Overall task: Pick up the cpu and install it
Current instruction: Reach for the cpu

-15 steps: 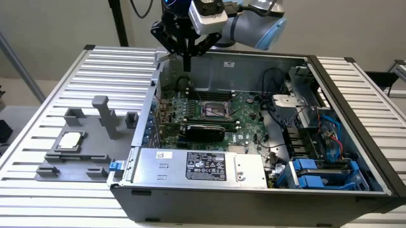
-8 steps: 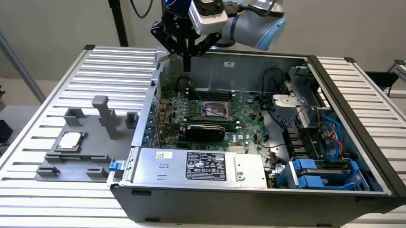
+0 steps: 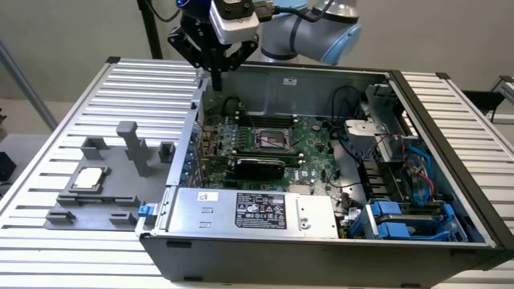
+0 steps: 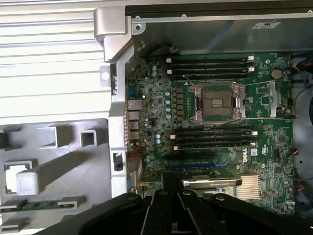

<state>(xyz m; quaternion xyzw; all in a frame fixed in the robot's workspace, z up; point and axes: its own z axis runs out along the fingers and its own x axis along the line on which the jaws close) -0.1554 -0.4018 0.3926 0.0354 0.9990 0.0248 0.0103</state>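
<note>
1. High over the far left corner of the computer case [image 3: 321, 84], the gripper [image 3: 215, 83] hangs with its jaws pressed together and nothing between them. In the wrist view its dark fingers [image 4: 159, 215] meet at the tips.
2. Below the gripper lie the case's left wall and the green motherboard [image 3: 315, 137]. The CPU socket [image 3: 273, 139] sits mid-board with its metal frame around a dark, unfilled centre. A long black expansion card [image 3: 257, 165] lies just on its near side.
3. The cpu [image 3: 88, 176] is well apart from the jaws, outside the case on the exterior view's left. It lies flat, pale top up, in a recess of the gray fixture tray [image 3: 72, 214] on the slatted table [image 3: 96, 84], and it looks untouched.
4. Judging by this, the pick has not begun, so the step in hand is the reach to the tray. The jaws should spread wider than the chip before they come down, not at the last moment.
5. A tall gray post [image 3: 132, 144] stands on the tray near the cpu, on its case side. A straight descent from above looks safer than a sideways sweep past it.
6. The chip is thin and sits low in its recess, so the grip probably has to take two opposite edges. It should be squared to the chip and lifted level, because a tilt could jam it in the recess.
</note>
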